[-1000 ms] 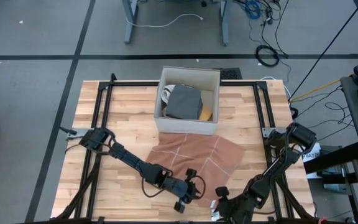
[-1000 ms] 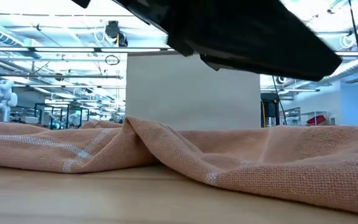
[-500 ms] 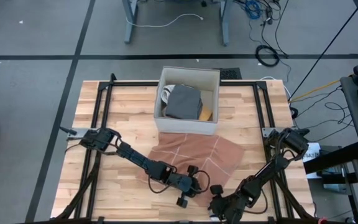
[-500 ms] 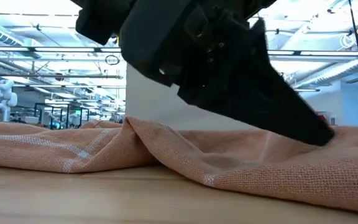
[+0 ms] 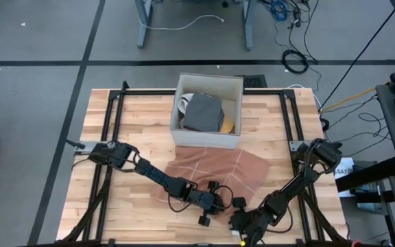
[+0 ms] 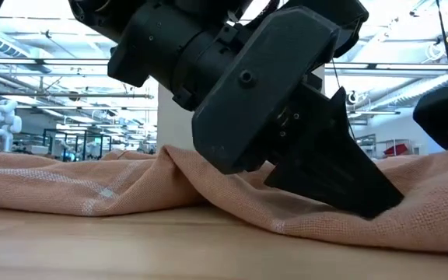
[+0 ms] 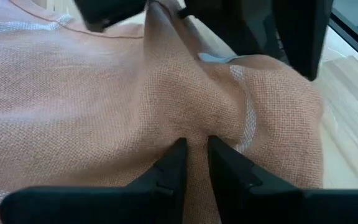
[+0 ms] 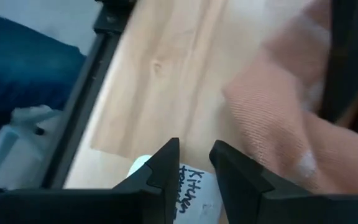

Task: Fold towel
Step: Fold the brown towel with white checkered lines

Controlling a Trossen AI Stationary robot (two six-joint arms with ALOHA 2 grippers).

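Note:
A salmon towel (image 5: 214, 168) with thin white stripes lies rumpled on the wooden table, near the middle. My left gripper (image 5: 218, 200) reaches in from the table's left and is down on the towel's near part, shut on a pucker of cloth (image 7: 194, 134). In the low view its dark fingers (image 6: 364, 204) dig into the towel (image 6: 92, 187). My right gripper (image 8: 194, 149) hangs beside the towel's near right corner (image 8: 278, 112), over bare wood and a white label. Its fingers stand a narrow gap apart with nothing between them. My left gripper pinches a raised pucker of the towel (image 7: 194, 132) between its two fingertips, close to the towel's near edge. The fingers slant down onto it from the table's left. The cloth bunches toward the fingers; the towel lies on the table all around.
A white box (image 5: 208, 103) holding folded grey cloth stands at the far middle, touching the towel's far edge. Black frame rails (image 5: 112, 137) run along both sides of the table. A white written label (image 8: 185, 180) lies on the wood near the front edge.
My left gripper has come down from above the towel onto its near part, going a little toward the table's right. My right gripper has sunk and gone a little toward the towel's near right corner.

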